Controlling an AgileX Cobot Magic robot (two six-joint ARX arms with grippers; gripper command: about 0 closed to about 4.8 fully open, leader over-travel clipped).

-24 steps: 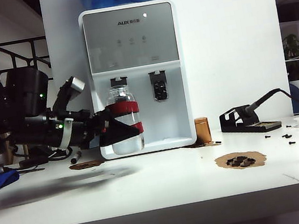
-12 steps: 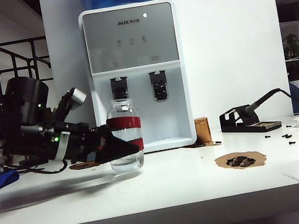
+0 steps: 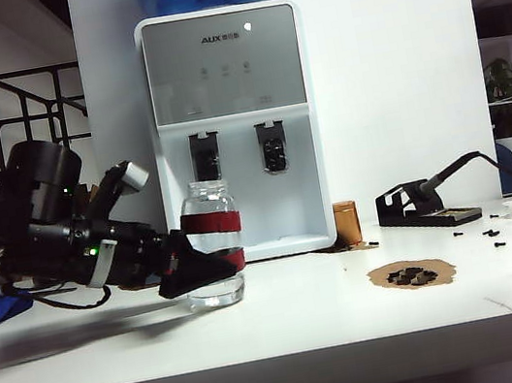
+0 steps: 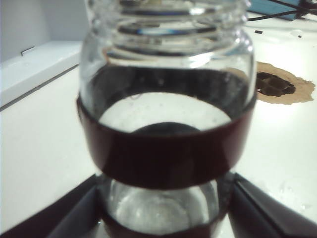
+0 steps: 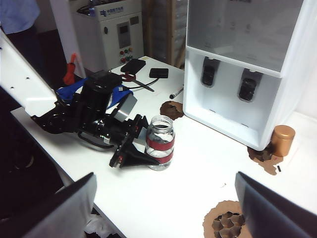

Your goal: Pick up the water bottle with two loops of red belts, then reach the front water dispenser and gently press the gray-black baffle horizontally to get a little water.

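**Ana:** Left gripper had the water bottle between its two dark fingers, closed around the lower red band, didn't it?

**Ben:** Yes, the wrist view showed the fingers flanking the glass low down. I judged the low grip kept the wide neck free for the tap.

**Ana:** Where was the bottle?

**Ben:** Upright, its base at the table, just in front of the water dispenser and below its left gray-black baffle. A little water showed at the bottom. I couldn't tell whether it rested or hung just off the surface.

**Ana:** And the other arm?

**Ben:** Right gripper hung high, well away from the dispenser, jaws spread wide and empty. A copper cylinder stood beside the dispenser's right corner.
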